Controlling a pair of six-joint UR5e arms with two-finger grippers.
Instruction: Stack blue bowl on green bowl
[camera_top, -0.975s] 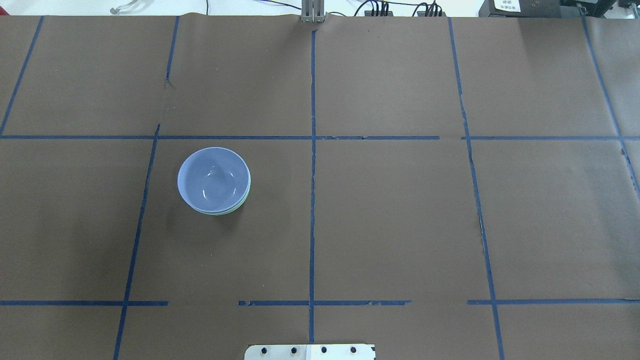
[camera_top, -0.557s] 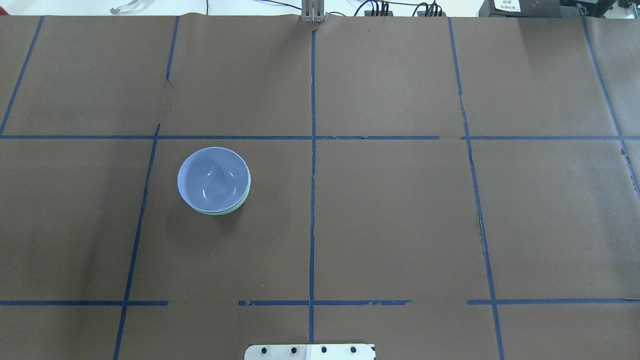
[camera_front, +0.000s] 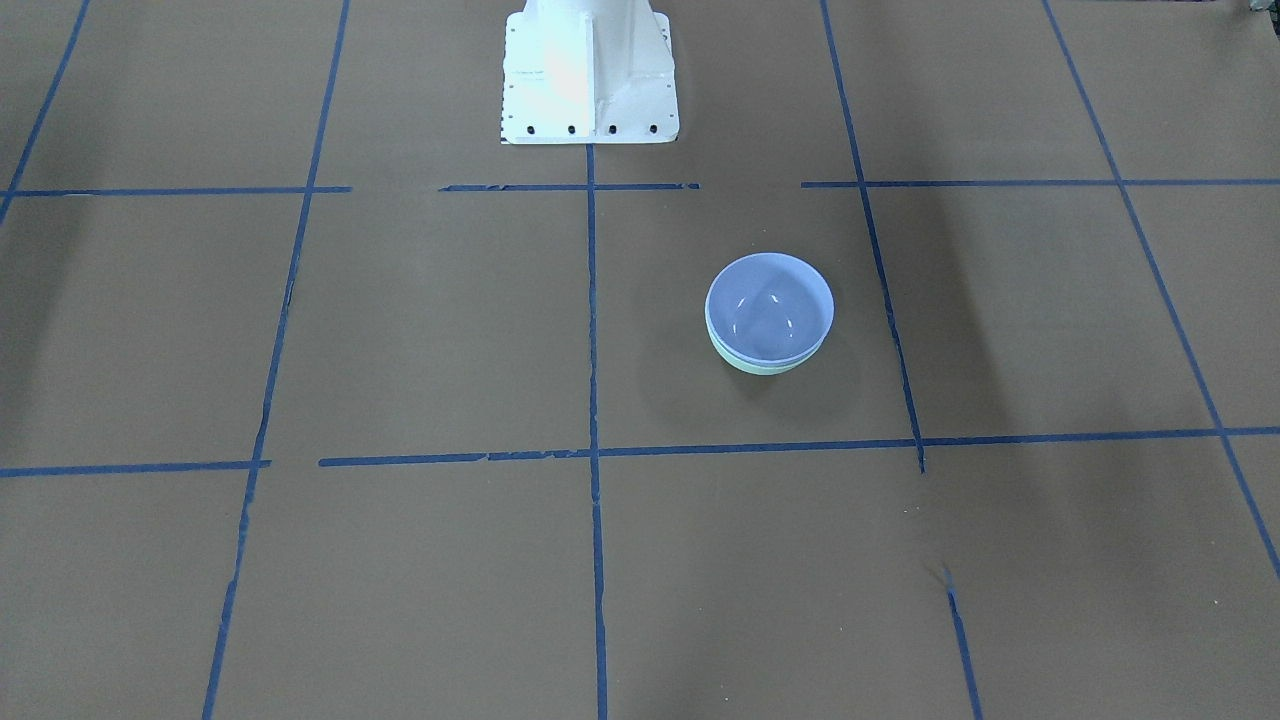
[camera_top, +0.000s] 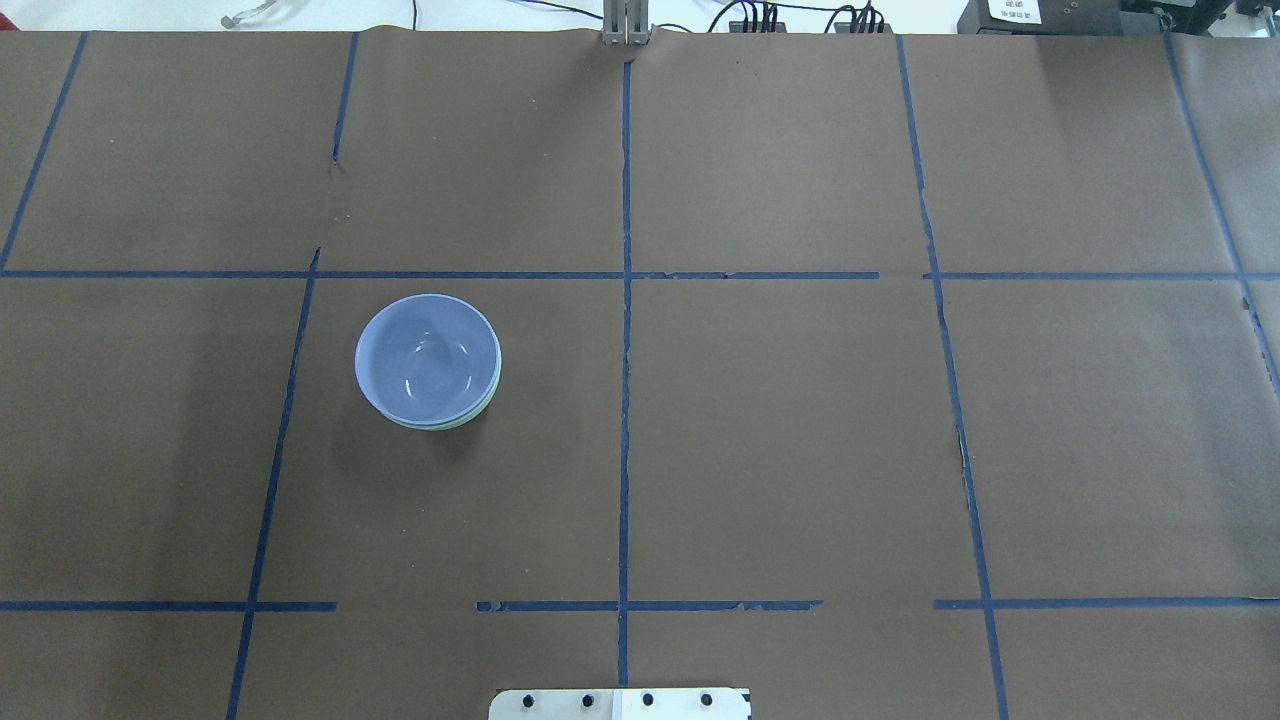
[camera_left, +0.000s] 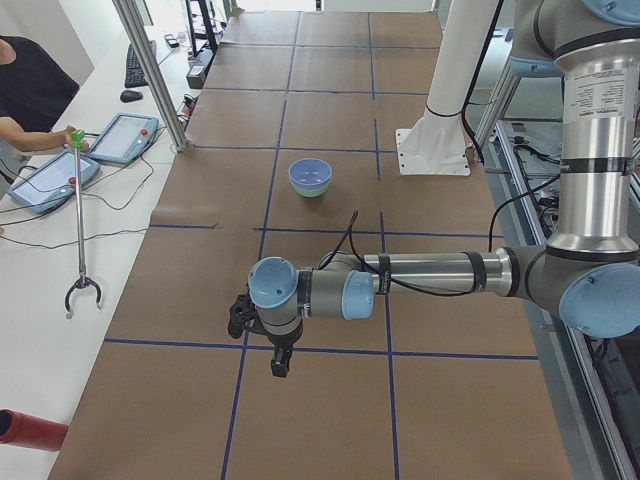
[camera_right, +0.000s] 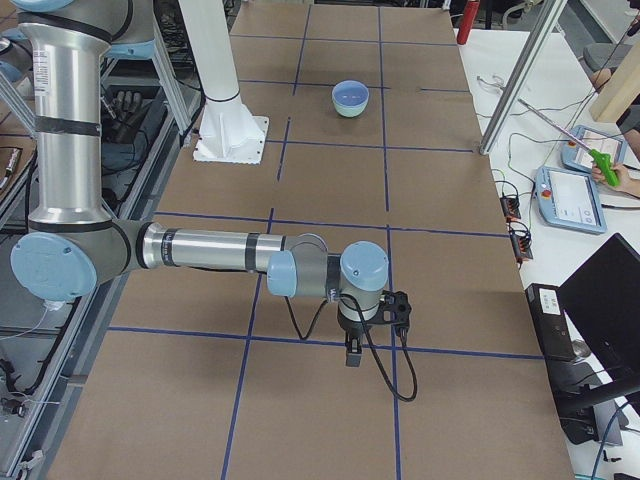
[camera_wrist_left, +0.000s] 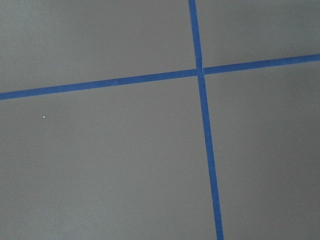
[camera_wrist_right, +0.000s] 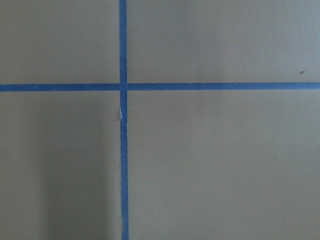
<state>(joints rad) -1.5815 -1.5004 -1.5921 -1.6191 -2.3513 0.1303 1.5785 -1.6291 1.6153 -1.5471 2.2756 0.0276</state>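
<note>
The blue bowl (camera_top: 428, 360) sits nested inside the green bowl (camera_top: 462, 424) on the brown table, left of centre in the overhead view. Only a thin crescent of the green bowl shows under it. The pair also shows in the front view, blue bowl (camera_front: 769, 305) on green bowl (camera_front: 765, 367), and in the side views (camera_left: 310, 173) (camera_right: 350, 95). My left gripper (camera_left: 238, 318) hangs well above the table far from the bowls. My right gripper (camera_right: 400, 310) hangs likewise at the other end. I cannot tell whether either is open or shut. Both wrist views show only tape lines.
The white robot base (camera_front: 588, 70) stands at the table's near-robot edge. Blue tape lines (camera_top: 625, 300) grid the brown paper. Operators' side benches hold tablets (camera_left: 130, 135) and a grabber stick (camera_left: 80, 230). Aluminium posts (camera_right: 520, 75) stand at the table's far edge.
</note>
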